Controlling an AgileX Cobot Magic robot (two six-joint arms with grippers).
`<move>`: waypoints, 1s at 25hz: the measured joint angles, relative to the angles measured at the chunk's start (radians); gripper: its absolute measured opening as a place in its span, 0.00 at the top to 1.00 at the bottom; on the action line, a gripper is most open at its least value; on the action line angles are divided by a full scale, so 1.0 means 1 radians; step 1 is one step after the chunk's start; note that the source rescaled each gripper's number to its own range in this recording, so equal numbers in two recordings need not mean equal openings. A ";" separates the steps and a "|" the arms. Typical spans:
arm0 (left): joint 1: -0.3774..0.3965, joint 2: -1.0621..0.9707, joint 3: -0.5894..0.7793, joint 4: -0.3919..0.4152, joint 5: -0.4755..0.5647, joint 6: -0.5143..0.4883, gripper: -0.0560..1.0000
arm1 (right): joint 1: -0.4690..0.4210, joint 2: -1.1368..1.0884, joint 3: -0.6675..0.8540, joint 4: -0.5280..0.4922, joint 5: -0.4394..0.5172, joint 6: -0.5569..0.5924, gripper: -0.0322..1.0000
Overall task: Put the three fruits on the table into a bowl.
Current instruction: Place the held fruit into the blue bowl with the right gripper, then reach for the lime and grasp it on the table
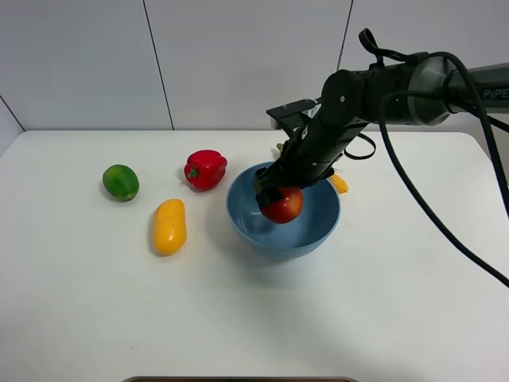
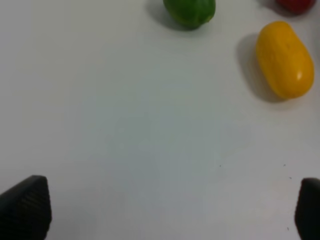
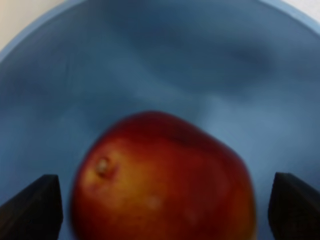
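Observation:
The red-orange pomegranate-like fruit (image 1: 281, 205) is inside the light-blue bowl (image 1: 318, 231), just under my right gripper (image 1: 274, 191). In the right wrist view the fruit (image 3: 165, 180) is blurred between the two widely spread fingers, with a small gap on each side, over the bowl's inner wall (image 3: 150, 60). The green lime-like fruit (image 1: 121, 182) and the yellow mango (image 1: 169, 226) lie on the white table (image 1: 79, 302) left of the bowl. My left gripper (image 2: 172, 210) is open and empty above bare table, with the lime (image 2: 190, 11) and mango (image 2: 284, 59) ahead of it.
A red bell pepper (image 1: 205, 169) sits just left of the bowl's rim; its edge shows in the left wrist view (image 2: 295, 4). A yellow corn cob (image 1: 339, 184) lies behind the bowl, mostly hidden by the right arm.

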 joint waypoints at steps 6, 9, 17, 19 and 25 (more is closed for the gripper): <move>0.000 0.000 0.000 0.000 0.000 0.000 0.00 | 0.000 -0.034 0.000 0.000 0.014 0.000 0.66; 0.000 0.000 0.000 0.000 0.000 0.000 0.00 | 0.000 -0.090 0.000 0.000 0.053 0.006 0.66; 0.000 0.000 0.000 0.000 0.000 0.000 0.00 | 0.000 -0.295 0.000 -0.057 0.234 0.105 0.66; 0.000 0.000 0.000 0.000 0.000 0.000 0.00 | 0.000 -0.351 0.000 -0.092 0.279 0.146 0.66; 0.000 0.000 0.000 0.000 0.000 0.000 0.00 | 0.000 -0.498 0.000 -0.242 0.446 0.303 0.36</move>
